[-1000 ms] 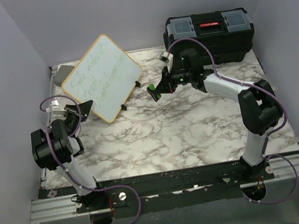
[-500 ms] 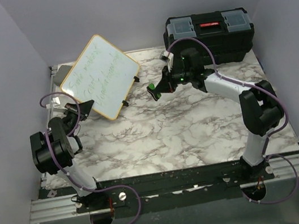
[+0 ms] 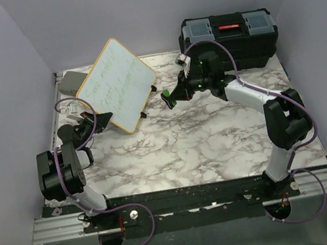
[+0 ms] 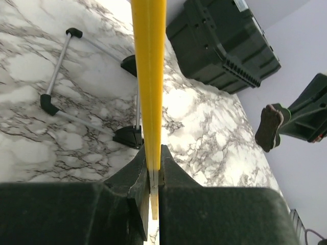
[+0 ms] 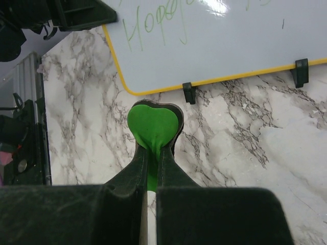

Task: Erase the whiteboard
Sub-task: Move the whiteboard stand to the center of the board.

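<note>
To the left, the left claw [image 3: 101,119] is clenched on the yellow rim of the whiteboard [image 3: 118,83]. In the wrist view that edge runs straight out from between its fingers [image 4: 138,176]. The board tilts just beyond this claw, one corner up, with green writing [image 5: 153,23] across its face. Further right, the right claw [image 3: 169,99] grasps a green pad [image 5: 153,125] just short of the board's lower edge, not touching it. Behind that claw sits a black toolbox [image 3: 228,33].

The left gripper [image 3: 102,119] has closed tight on the edge of the whiteboard [image 3: 116,83], and the board has turned, one corner now pointing down.
</note>
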Controlling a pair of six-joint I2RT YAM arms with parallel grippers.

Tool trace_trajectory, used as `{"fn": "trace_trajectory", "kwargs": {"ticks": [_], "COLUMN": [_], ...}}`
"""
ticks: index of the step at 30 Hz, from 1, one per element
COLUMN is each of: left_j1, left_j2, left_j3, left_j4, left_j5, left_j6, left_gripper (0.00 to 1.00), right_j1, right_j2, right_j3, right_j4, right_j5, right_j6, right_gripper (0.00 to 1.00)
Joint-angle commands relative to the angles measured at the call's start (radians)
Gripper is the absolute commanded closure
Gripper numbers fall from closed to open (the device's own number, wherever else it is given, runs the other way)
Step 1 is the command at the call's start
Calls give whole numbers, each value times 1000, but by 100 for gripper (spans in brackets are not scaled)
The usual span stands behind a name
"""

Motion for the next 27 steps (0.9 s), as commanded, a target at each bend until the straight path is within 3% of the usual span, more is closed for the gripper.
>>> {"fn": "trace_trajectory", "kwargs": {"ticks": [1, 8, 18, 27], "left_j1": [-70, -126, -211, -260], "left_j2": [-22, -47, -192, -178], "left_j3": [-42, -111, -74, -99], "left_j4": [-52, -30, -408, -368], "left_j5": [78, 62, 62, 94], "left_j6": [-7, 15, 233, 213], "left_gripper": [100, 100, 100, 100], "right_j1": [-9, -12, -11, 3], "right_j2": [-44, -47, -48, -34], "right_j3": [-13, -19, -30, -23], "right_j4": [16, 19, 34, 48], "right_j5": [-12, -18, -23, -31], "right_j6": [-9, -11, -34, -140], "right_gripper": [97, 97, 97, 97]}}
